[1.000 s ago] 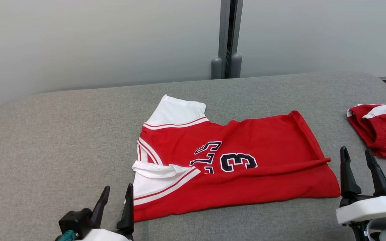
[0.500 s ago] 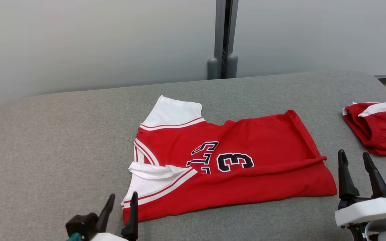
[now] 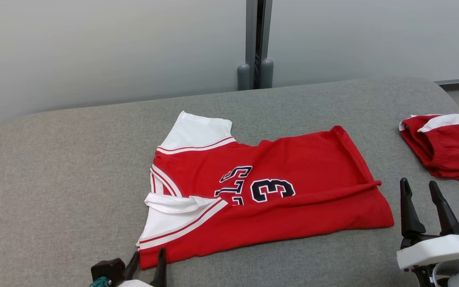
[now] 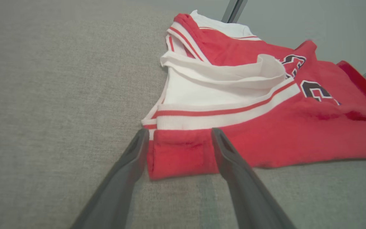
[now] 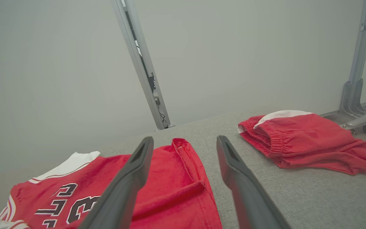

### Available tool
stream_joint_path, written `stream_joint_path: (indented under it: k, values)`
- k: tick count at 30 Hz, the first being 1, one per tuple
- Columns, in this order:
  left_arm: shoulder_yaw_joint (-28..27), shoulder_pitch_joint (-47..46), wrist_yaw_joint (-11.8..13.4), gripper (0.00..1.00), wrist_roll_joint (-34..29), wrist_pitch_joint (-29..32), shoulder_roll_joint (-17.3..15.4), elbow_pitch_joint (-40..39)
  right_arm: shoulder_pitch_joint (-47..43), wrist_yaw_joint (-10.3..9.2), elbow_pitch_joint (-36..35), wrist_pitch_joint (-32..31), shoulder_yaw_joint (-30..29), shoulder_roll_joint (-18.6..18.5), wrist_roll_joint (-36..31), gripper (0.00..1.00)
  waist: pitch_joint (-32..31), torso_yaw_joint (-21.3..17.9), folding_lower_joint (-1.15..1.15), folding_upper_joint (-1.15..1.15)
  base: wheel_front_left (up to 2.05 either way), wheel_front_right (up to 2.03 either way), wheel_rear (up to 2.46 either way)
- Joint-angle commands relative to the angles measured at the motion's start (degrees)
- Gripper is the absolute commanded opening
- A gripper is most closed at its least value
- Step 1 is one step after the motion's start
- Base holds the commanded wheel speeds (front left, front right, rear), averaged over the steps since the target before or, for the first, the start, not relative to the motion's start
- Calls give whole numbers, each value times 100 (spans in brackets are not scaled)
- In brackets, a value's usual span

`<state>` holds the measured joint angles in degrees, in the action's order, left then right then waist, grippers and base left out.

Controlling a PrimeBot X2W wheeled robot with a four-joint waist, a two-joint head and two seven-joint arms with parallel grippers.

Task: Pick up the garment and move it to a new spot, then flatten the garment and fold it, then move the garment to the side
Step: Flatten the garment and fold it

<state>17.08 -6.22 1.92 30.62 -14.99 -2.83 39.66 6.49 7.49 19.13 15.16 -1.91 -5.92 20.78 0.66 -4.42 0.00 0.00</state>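
The garment [image 3: 261, 199] is a red jersey with white shoulders and dark numerals, lying folded on the grey padded table [image 3: 54, 179]. My left gripper [image 3: 148, 255] is open at the jersey's near-left corner. In the left wrist view the garment [image 4: 265, 127] has that red corner lying between the spread fingers of the left gripper [image 4: 178, 132], low over the table. My right gripper [image 3: 418, 183] stands open just right of the jersey's hem, holding nothing. In the right wrist view the right gripper [image 5: 184, 140] points over the garment [image 5: 170, 184] at its hem edge.
Red shorts [image 3: 448, 147] with a white band lie at the table's right edge, also seen as the red shorts [image 5: 303, 140]. A pale wall with a metal post [image 3: 255, 40] runs behind the table. Bare grey surface stretches to the left.
The head camera has turned, shifting the whole scene leftward. My left gripper has sunk lower in view and come to the jersey's near-left corner. The right gripper holds its place, still open.
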Motion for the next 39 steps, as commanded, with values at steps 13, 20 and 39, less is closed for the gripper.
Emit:
stream_joint_path:
  k: [13, 20, 39]
  values:
    - [492, -406, -73, 100, 492, -2, -21, 734, 65, 0, 88, 5, -40, -21, 40, 100, 30, -82, 0, 0, 0, 0, 0]
    - [599, -538, -131, 0, 606, -4, -15, 786, 87, 0, 333, 5, -133, 2, 87, 100, 49, -69, 0, 0, 0, 0, 0]
    - [559, -721, -469, 0, -150, -3, -29, 849, 881, 0, 2643, 5, 211, -98, 1419, 100, 369, 329, 0, 0, 0, 0, 0]
